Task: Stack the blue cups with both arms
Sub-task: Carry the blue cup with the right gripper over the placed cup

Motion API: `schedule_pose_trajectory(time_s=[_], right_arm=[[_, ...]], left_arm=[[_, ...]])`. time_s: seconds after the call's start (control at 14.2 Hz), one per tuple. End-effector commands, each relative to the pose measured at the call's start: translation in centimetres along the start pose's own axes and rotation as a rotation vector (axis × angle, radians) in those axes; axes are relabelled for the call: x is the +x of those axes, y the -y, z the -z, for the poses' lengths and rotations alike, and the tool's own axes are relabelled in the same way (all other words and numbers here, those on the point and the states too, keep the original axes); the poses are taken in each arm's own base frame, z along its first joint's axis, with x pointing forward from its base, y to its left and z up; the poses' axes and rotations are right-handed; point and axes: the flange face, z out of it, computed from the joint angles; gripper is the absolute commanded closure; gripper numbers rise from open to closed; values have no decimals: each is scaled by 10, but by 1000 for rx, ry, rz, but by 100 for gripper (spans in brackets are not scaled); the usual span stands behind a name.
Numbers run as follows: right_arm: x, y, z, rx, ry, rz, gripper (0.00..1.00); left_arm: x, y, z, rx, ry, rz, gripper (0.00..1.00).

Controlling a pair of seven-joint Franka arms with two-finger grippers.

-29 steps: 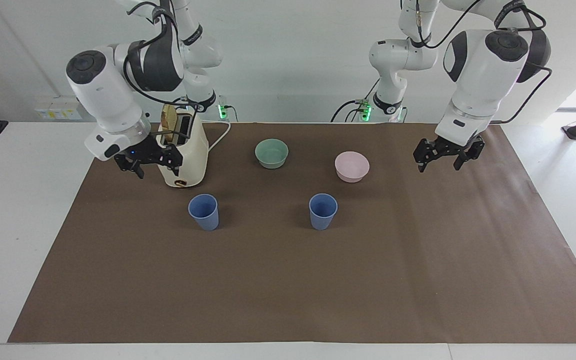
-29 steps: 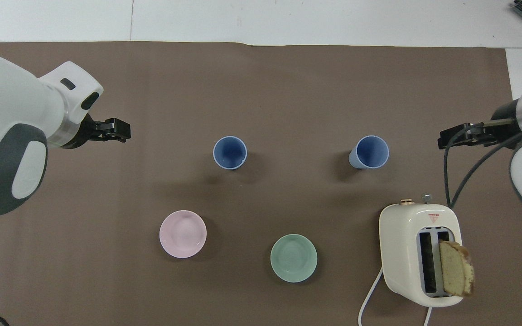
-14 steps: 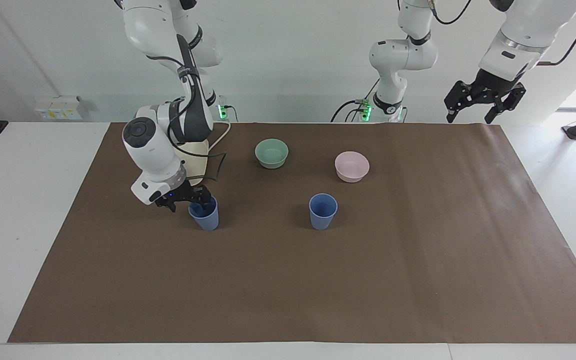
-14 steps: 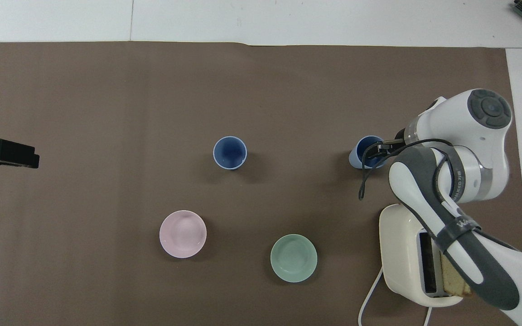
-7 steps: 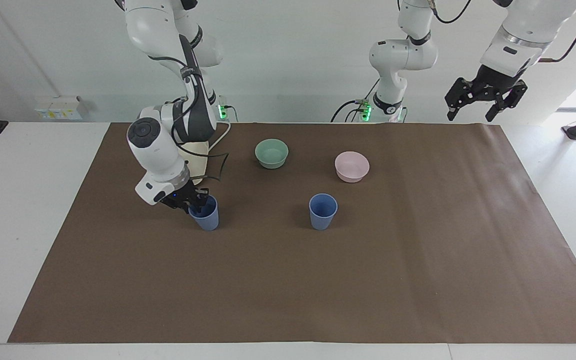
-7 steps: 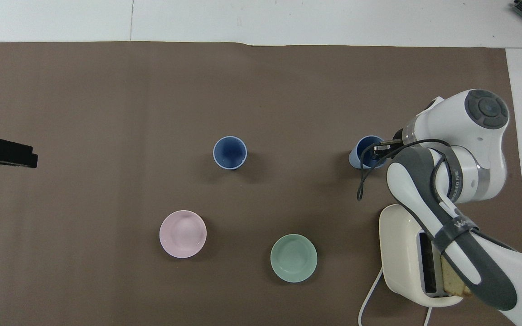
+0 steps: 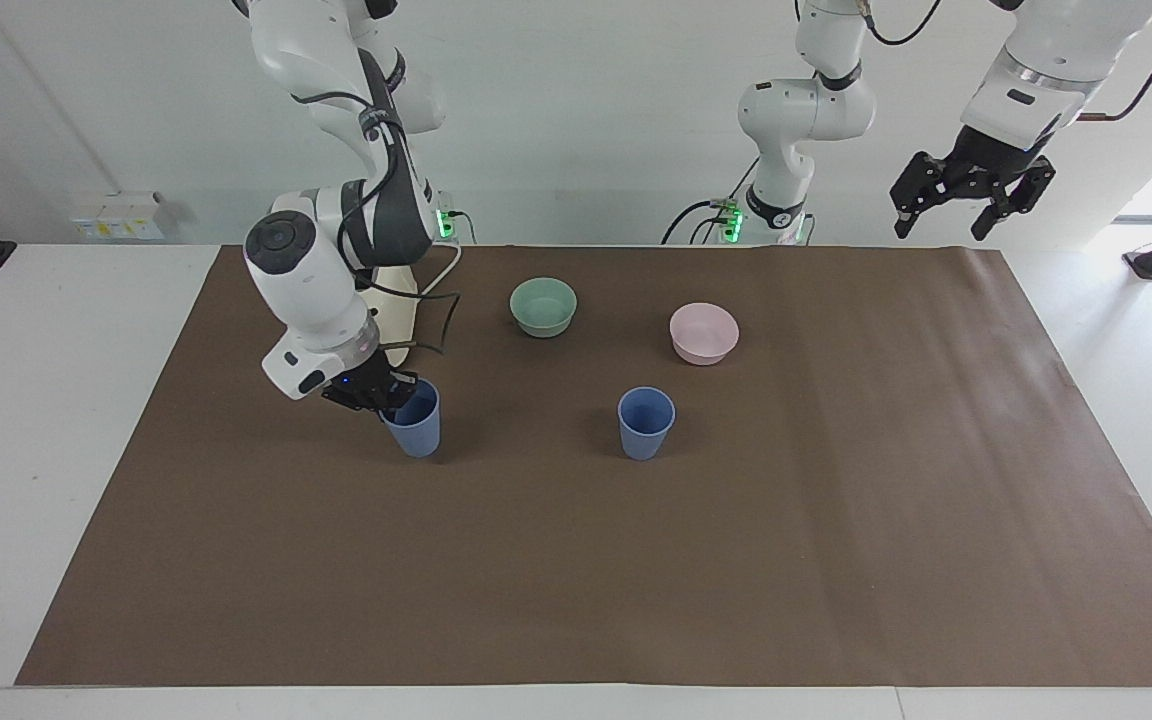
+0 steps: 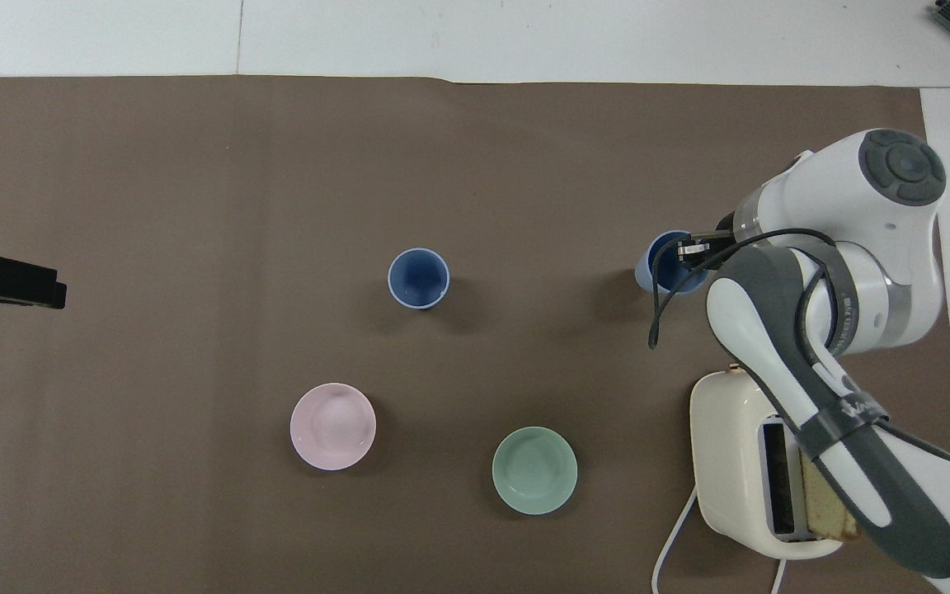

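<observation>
**Desk:** What do you have closest to the arms?

**Operator:** Closest in I see the toaster (image 8: 731, 445) at the right arm's end of the mat (image 7: 636, 560), with a bread slice (image 8: 830, 503) standing in one slot. The right arm covers most of it from the facing camera. The green bowl (image 7: 543, 306) is next, around mid-table. The pink bowl (image 7: 704, 332) is a little farther out, toward the left arm's end. Both sit upright and are well apart.

**Desk:** And the cups?

**Operator:** They're farther out than the bowls. The second cup (image 7: 646, 422) stands upright on the mat near the middle, with nothing touching it. The gripped cup (image 7: 414, 418) is toward the right arm's end, just out from the toaster, and it leans off vertical.

**Desk:** Who has it?

**Operator:** My right gripper (image 7: 386, 395) does. It's clamped on the rim on the side nearest the right arm's end of the mat, one finger down inside the mouth and the other outside the wall. I can't tell whether the base has left the mat.

**Desk:** Left side?

**Operator:** My left gripper (image 7: 971, 195) waits high over the mat's edge at its own end, with its fingers spread wide and nothing between them. From overhead only its black tip (image 8: 30, 285) shows, well apart from both cups.
</observation>
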Motion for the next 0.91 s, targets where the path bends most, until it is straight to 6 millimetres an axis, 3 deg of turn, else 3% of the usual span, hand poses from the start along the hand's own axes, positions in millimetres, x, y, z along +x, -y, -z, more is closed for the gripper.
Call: schedule_pose_trajectory(time_s=[0.0, 0.07, 0.35, 0.42, 0.77, 0.84], right_arm=[[0, 56, 34, 28, -19, -104, 100], [0, 78, 38, 32, -20, -125, 100], [11, 122, 55, 31, 11, -179, 100], [9, 140, 59, 38, -2, -169, 100], [4, 189, 65, 80, -53, -182, 100], [-3, 213, 66, 90, -54, -176, 100]], left_arm=[[-9, 4, 3, -13, 12, -6, 0], [-10, 4, 3, -14, 11, -6, 0], [-9, 5, 5, -12, 3, 5, 0], [-10, 5, 4, -12, 11, 3, 0], [-10, 10, 5, -11, 9, 13, 0], [-10, 12, 5, -11, 10, 17, 0]])
